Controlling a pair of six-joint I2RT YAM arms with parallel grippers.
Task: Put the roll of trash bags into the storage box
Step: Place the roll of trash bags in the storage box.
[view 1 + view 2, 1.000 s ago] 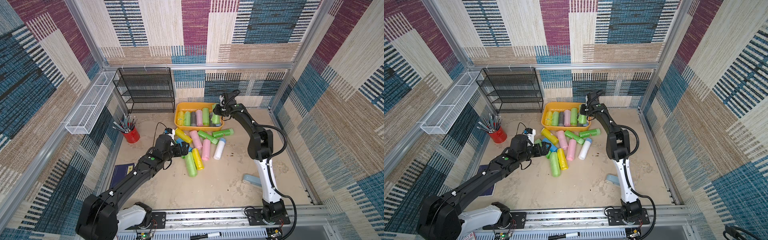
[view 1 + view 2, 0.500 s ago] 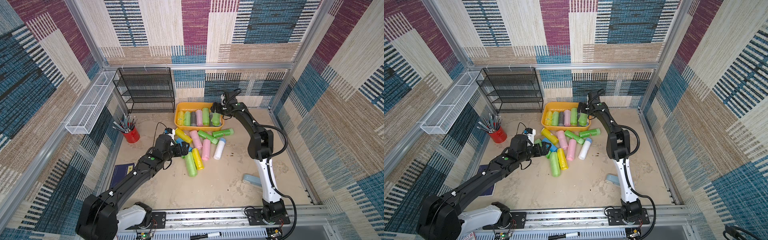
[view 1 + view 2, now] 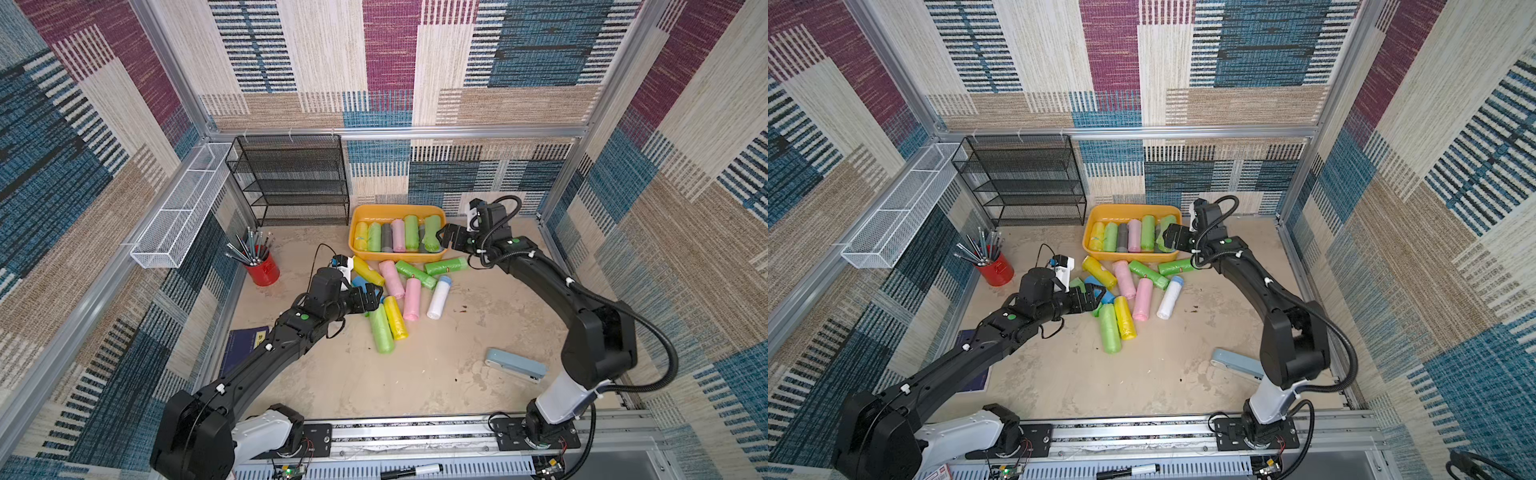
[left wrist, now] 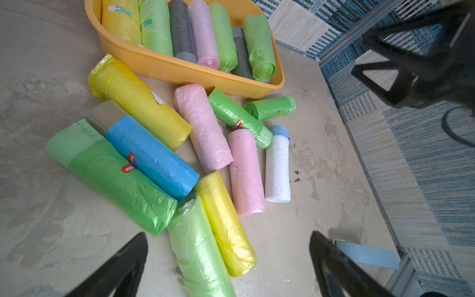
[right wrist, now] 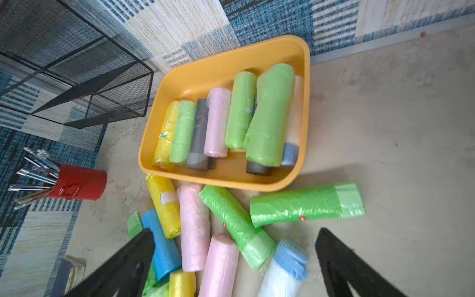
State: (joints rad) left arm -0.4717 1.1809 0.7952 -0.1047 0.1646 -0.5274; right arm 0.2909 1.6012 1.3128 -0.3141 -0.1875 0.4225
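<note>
okay, table (image 3: pixel 415 382) first: a sandy top, and at its far side stands the storage box (image 3: pixel 395 206) (image 5: pixel 231 55), orange-yellow, just beside the black mesh rack (image 3: pixel 291 178). a row of rolls lies side by side in it. on top, at the end nearest my right arm, sits the green roll (image 3: pixel 431 232) (image 5: pixel 272 115), tilted and resting on a grey one. my right claw (image 3: pixel 441 240) (image 5: pixel 235 231) hangs just beside that corner of the box, jaws spread wide, nothing between them.

in front of the box the loose rolls (image 3: pixel 412 299) lie in a heap, touching one another: yellow, pink, green, one white with a blue end. two green ones lie just beside the box's near wall, below my right claw.

my left claw (image 3: pixel 374 298) (image 4: pixel 228 234) is over the near edge of that heap, jaws wide too and empty, above the blue roll (image 4: pixel 151 154) and a big green one lying against it. between this claw and the box lie a yellow roll and two pink ones.

around me: the white wire basket (image 3: pixel 183 212) on the side wall, a dark blue book (image 3: pixel 243 340) partly under my left arm, a blue-grey stapler (image 3: pixel 515 365) well apart from the rolls, a red cup (image 3: pixel 264 270) of pens near the rack, and a black marker (image 3: pixel 411 471) on the front rail.
</note>
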